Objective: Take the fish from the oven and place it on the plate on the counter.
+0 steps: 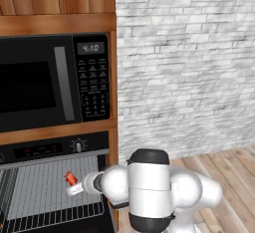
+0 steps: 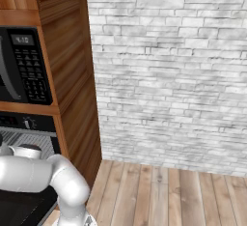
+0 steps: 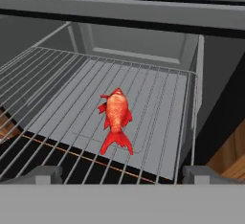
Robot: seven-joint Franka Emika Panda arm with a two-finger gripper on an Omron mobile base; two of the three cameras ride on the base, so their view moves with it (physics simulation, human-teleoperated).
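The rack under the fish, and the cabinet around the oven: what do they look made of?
The rack looks like thin metal wire: pale grey parallel rods with gaps between. The cabinet looks like wood, with reddish-brown streaky grain and a smooth finish. Being rendered, both are guesses.

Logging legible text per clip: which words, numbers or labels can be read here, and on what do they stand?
"4:10": clock display on the microwave, sharpest in the left base view.
Microwave keypad: button labels too small and blurred to read.
Oven control panel: faint coloured marks, unreadable.
Fish and wire rack: no text.
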